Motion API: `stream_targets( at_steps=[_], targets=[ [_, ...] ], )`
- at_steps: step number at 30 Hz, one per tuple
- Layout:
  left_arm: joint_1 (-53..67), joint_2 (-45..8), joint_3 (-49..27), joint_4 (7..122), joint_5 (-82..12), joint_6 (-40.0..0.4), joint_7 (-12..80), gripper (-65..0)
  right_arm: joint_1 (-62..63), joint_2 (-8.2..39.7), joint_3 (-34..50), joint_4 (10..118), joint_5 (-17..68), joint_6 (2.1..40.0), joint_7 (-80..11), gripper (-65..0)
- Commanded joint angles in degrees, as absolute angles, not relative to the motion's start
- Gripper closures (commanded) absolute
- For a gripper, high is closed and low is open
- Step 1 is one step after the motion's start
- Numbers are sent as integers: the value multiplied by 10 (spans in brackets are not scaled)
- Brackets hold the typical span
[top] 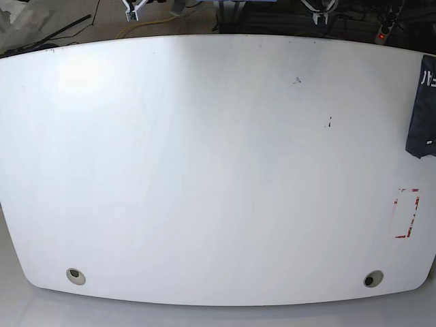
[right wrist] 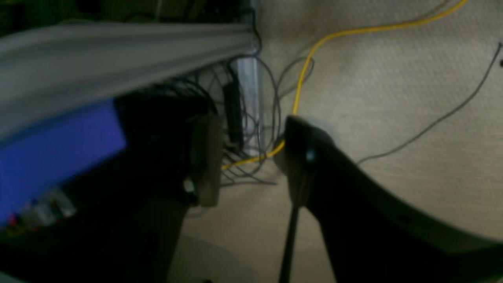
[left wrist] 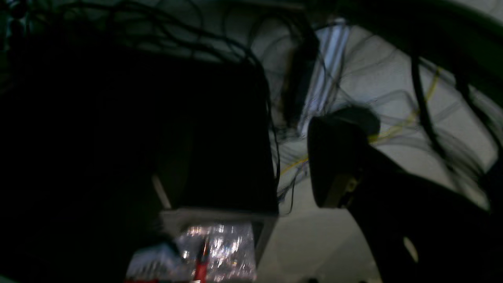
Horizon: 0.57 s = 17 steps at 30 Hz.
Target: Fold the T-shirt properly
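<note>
The T-shirt [top: 422,109] lies at the table's far right edge as a narrow dark bundle with white lettering, cut off by the frame. It shows in neither wrist view. The white table [top: 204,170] fills the base view. Both arms are pulled back beyond the table's far edge. My right gripper [right wrist: 249,157] hangs open and empty over the floor; it shows at the base view's top left [top: 134,8]. My left gripper [left wrist: 243,181] looks open and empty, one finger lost in the dark; it shows at the top right [top: 320,12].
A red-taped rectangle [top: 407,212] marks the table near the right edge. Two cable holes [top: 75,276] [top: 372,278] sit near the front edge. Below the grippers are a yellow cable [right wrist: 314,51], tangled dark wires and a black box [left wrist: 220,137].
</note>
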<state>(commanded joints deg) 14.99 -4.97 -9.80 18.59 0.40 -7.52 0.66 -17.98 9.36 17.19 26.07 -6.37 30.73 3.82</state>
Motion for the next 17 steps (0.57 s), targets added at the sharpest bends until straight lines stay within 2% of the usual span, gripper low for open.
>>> stream_targets(
  at_steps=[5, 17],
  targets=[
    [118, -50, -98, 138, 4, -75, -7, -425, -154, 94, 172, 232, -71, 290, 38, -252],
    [102, -47, -90, 130, 28, -75, -5, -424, -146, 78, 172, 225, -71, 289, 38, -252]
  ],
)
